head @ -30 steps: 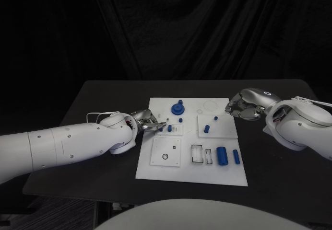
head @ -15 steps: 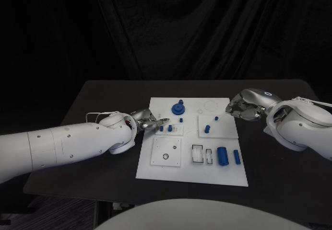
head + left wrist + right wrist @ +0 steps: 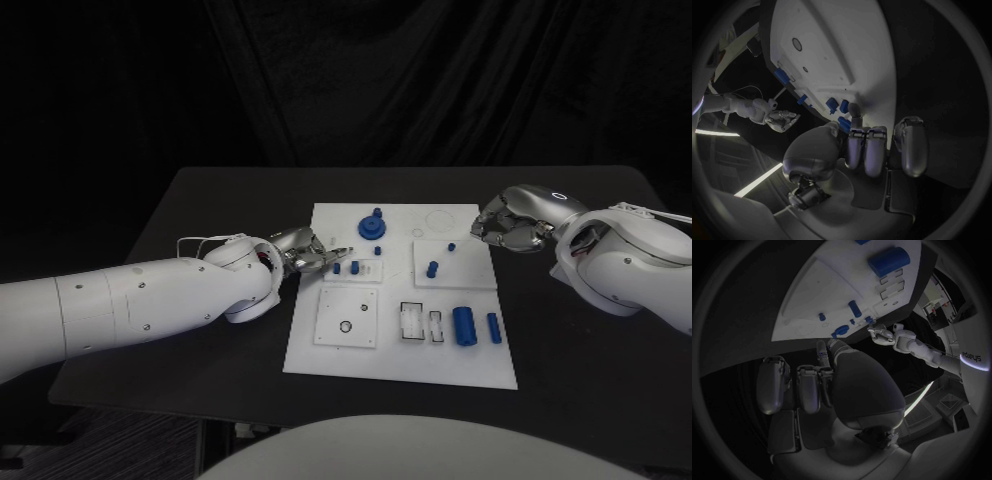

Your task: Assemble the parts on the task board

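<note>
Left hand at white task board edge, grasp cannot be told, right hand clenched, empty, beside board's far right edge, small blue pegs near left fingertips.

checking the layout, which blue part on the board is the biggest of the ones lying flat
The thick blue cylinder lying near the task board's front right, beside a slimmer blue pin. It is clearly fatter and longer than the other lying parts.
</note>
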You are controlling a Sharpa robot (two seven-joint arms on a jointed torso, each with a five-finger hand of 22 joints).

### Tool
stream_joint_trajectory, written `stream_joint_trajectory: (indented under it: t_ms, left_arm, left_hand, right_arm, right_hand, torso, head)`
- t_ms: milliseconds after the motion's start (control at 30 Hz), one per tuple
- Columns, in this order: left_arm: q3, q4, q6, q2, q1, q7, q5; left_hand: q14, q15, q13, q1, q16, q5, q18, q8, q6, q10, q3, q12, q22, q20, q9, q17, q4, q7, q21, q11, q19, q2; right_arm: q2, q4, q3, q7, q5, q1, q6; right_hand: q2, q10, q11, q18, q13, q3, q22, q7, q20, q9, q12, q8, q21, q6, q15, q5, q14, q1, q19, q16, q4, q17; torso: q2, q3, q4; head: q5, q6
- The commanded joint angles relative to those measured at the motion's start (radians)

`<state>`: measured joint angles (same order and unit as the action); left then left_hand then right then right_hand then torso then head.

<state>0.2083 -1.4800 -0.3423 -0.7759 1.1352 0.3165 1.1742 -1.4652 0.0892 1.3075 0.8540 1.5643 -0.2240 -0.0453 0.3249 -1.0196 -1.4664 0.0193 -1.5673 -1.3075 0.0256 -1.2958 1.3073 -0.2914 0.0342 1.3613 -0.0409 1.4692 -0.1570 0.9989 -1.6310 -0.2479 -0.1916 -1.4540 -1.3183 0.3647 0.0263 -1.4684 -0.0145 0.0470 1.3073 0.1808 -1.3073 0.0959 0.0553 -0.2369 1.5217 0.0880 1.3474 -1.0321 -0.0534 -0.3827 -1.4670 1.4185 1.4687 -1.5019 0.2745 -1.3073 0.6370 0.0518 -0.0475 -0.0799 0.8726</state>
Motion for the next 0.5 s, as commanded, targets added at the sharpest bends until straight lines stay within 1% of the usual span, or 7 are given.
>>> stream_joint_trajectory:
  t_ms: [33,167,200,267,333,400,500]
  left_arm:
    - [0.003,-0.005,-0.137,-0.012,-0.006,-0.124,-0.004]
    - [0.003,-0.015,-0.296,-0.040,-0.003,-0.305,-0.004]
    - [0.002,-0.016,-0.323,-0.047,-0.001,-0.355,-0.004]
    - [0.002,-0.016,-0.355,-0.056,0.006,-0.428,-0.004]
    - [0.002,-0.011,-0.364,-0.061,0.021,-0.499,-0.004]
    - [0.002,0.000,-0.339,-0.059,0.037,-0.555,-0.004]
    - [0.002,0.032,-0.258,-0.046,0.060,-0.652,-0.004]
  left_hand:
    - [-0.106,-0.003,0.263,0.110,0.006,-0.074,-0.002,0.031,0.016,-0.104,0.011,-0.003,-0.201,0.001,-0.037,0.263,0.003,-0.013,0.013,-0.001,0.006,0.033]
    - [-0.106,-0.005,0.263,0.236,0.006,-0.103,-0.005,0.060,0.089,-0.104,0.011,-0.003,-0.197,0.003,-0.040,0.263,0.006,-0.006,0.002,0.004,-0.002,0.069]
    - [-0.106,-0.018,0.263,0.279,0.006,-0.104,-0.008,0.038,0.167,-0.104,0.010,-0.003,-0.192,0.011,-0.036,0.263,-0.001,0.015,-0.016,0.020,-0.015,0.078]
    - [-0.106,-0.035,0.263,0.314,0.006,-0.105,-0.014,0.027,0.226,-0.104,0.011,-0.003,-0.182,0.024,-0.036,0.263,-0.002,0.035,-0.050,0.040,-0.040,0.080]
    - [-0.106,-0.075,0.259,0.366,0.006,-0.107,-0.026,-0.023,0.346,-0.096,0.016,0.005,-0.160,0.052,-0.001,0.263,-0.001,0.081,-0.130,0.078,-0.107,0.079]
    - [-0.051,-0.093,0.224,0.404,-0.023,-0.107,-0.038,-0.041,0.415,-0.004,0.017,0.086,-0.140,0.067,0.018,0.207,-0.001,0.097,-0.203,0.092,-0.178,0.074]
    - [0.277,-0.133,0.101,0.485,-0.185,-0.067,-0.063,-0.020,0.511,0.419,-0.003,0.402,-0.078,0.093,0.034,-0.022,0.002,0.114,-0.436,0.129,-0.430,0.060]
  right_arm:
    - [0.005,-0.003,0.001,-0.008,-0.002,0.003,0.007]
    - [0.010,-0.003,0.001,-0.001,-0.002,0.003,0.021]
    - [0.010,-0.002,0.001,0.000,-0.002,0.003,0.022]
    - [0.009,-0.001,0.001,0.000,-0.002,0.003,0.022]
    - [0.009,0.000,0.001,0.001,-0.002,0.003,0.023]
    - [0.009,0.000,0.001,0.002,-0.002,0.003,0.024]
    - [0.009,0.001,0.001,0.007,-0.002,0.003,0.030]
  right_hand:
    - [0.001,-0.056,0.000,0.005,0.204,0.007,-0.194,-0.001,0.001,0.000,-0.003,-0.001,-0.003,-0.009,0.000,-0.005,-0.082,0.004,0.013,0.004,0.001,-0.166]
    - [0.001,-0.056,0.000,0.005,0.205,0.007,-0.194,-0.001,0.001,0.000,-0.003,-0.001,-0.003,-0.010,0.000,-0.005,-0.082,0.005,0.013,0.004,0.000,-0.166]
    - [0.002,-0.056,0.001,0.005,0.205,0.007,-0.195,-0.001,0.001,0.000,-0.003,-0.001,-0.002,-0.009,0.000,-0.005,-0.082,0.005,0.014,0.004,0.000,-0.167]
    - [0.002,-0.056,0.001,0.005,0.205,0.007,-0.195,-0.001,0.001,0.000,-0.002,-0.001,-0.002,-0.009,0.000,-0.005,-0.082,0.005,0.014,0.004,0.000,-0.167]
    - [0.002,-0.056,0.001,0.005,0.205,0.007,-0.195,-0.001,0.001,0.000,-0.003,-0.001,-0.001,-0.009,0.000,-0.005,-0.082,0.004,0.014,0.004,0.000,-0.167]
    - [0.002,-0.056,0.001,0.005,0.205,0.007,-0.195,-0.001,0.001,0.000,-0.003,-0.001,-0.001,-0.009,0.000,-0.005,-0.082,0.004,0.014,0.004,0.000,-0.167]
    - [0.002,-0.056,0.001,0.005,0.205,0.007,-0.195,-0.001,0.001,0.000,-0.003,-0.001,-0.001,-0.009,0.000,-0.005,-0.082,0.004,0.014,0.004,0.000,-0.167]
  torso:
    - [-0.001,-0.0005,0.0005]
    - [-0.001,-0.0003,0.0004]
    - [-0.002,-0.0004,0.0005]
    - [-0.002,-0.0004,0.0002]
    - [-0.002,-0.0004,0.0002]
    - [-0.001,-0.0012,-0.0004]
    - [-0.002,-0.0018,-0.0014]
  head:
    - [0.003,0.000]
    - [0.005,0.000]
    - [0.005,0.000]
    - [0.007,0.000]
    - [0.009,0.000]
    - [0.008,0.000]
    - [0.004,0.000]
